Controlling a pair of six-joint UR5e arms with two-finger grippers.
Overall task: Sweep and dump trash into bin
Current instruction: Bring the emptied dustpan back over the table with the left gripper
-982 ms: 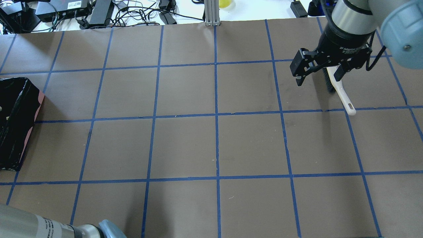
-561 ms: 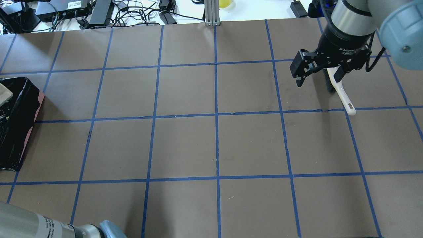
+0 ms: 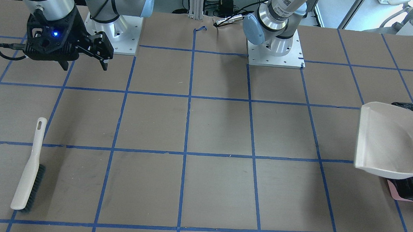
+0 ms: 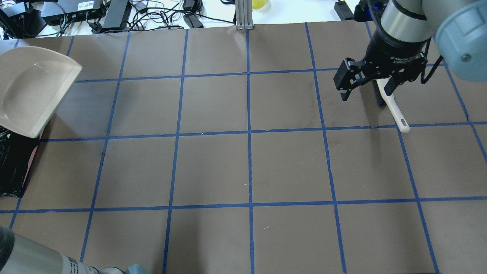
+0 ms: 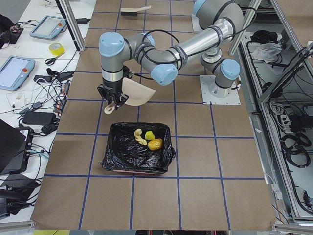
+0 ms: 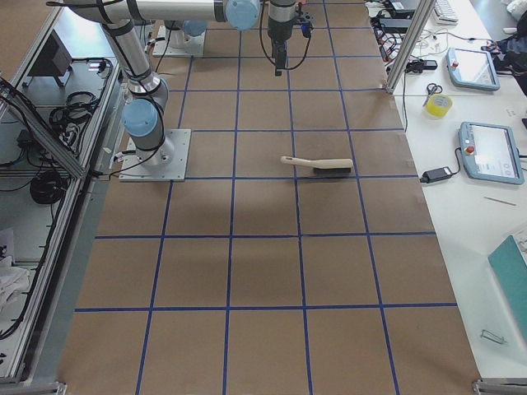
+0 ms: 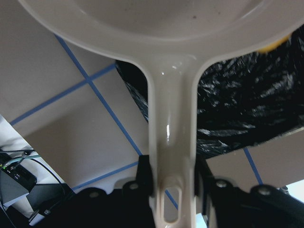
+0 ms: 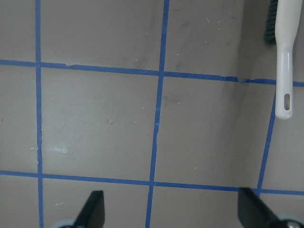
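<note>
The bin (image 5: 113,157), pink with a black bag, holds the trash: a golden-brown lump (image 5: 155,144), a yellow-green sponge wedge (image 5: 149,135) and a pale cream slice (image 5: 139,136). My left gripper (image 7: 172,179) is shut on the handle of the beige dustpan (image 4: 34,91), which hangs empty above the bin's edge (image 3: 395,191). My right gripper (image 4: 367,93) is open and empty, hovering above the table near the white brush (image 4: 392,106).
The brush (image 3: 30,167) lies flat on the brown, blue-taped table at the robot's right. Cables and power supplies (image 4: 114,15) lie beyond the far edge. A metal post (image 4: 243,15) stands at the far middle.
The dustpan has swung into the overhead view at the far left, above the bin. My right gripper has barely moved and stays open.
</note>
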